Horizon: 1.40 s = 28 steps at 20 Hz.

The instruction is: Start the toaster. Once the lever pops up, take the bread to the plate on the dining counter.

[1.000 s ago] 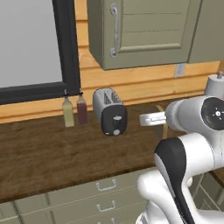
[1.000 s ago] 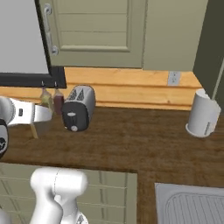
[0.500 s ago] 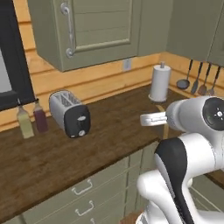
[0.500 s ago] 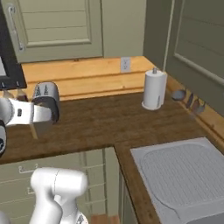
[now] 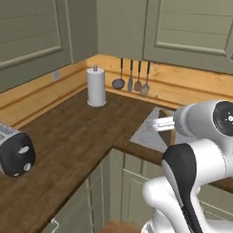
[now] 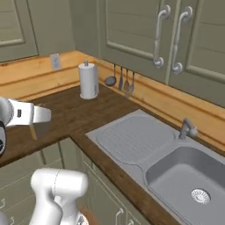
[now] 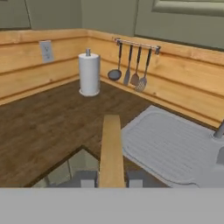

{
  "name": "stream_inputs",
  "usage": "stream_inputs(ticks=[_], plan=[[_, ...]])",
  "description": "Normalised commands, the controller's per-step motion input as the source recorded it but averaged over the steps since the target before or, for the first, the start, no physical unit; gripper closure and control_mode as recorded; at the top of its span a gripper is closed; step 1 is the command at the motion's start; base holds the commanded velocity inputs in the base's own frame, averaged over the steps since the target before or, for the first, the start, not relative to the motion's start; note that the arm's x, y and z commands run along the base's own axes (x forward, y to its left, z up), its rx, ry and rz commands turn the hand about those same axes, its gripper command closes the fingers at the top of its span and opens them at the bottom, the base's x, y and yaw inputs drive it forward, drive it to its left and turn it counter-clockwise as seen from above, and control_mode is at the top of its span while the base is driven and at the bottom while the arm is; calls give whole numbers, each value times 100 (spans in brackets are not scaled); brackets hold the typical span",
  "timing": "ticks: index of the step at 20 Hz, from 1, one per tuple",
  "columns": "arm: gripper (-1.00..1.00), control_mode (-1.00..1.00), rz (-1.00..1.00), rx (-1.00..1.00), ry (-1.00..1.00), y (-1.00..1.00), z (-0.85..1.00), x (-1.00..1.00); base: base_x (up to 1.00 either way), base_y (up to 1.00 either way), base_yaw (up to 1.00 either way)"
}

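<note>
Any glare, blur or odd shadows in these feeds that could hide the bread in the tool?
Left base view: flat even rendered light, one small glint on the toaster's black end. Hand view: the bread stands sharp, edge-on in the tool. Right base view: soft, coarse edges; bread partly hidden under the arm.

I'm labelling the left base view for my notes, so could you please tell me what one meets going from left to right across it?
Toaster → paper towel roll → ladle → spatula → whisk-like utensil → claw holding the bread edge-on → robot arm's big white joint.
</note>
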Motion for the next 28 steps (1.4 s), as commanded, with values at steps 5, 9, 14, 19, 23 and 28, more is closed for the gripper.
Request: stream_inputs(ticks=[5, 9, 14, 19, 23, 28], plan=[[100, 100, 0, 0, 0, 0, 0, 0, 0, -2, -77], [100, 100, 0, 0, 0, 0, 0, 0, 0, 0, -79], [100, 100, 0, 0, 0, 0, 0, 0, 0, -7, -77], [100, 100, 0, 0, 0, 0, 0, 0, 12, -24, -75], [100, 100, 0, 0, 0, 0, 0, 0, 19, -26, -76], [100, 100, 0, 0, 0, 0, 0, 0, 27, -26, -78]])
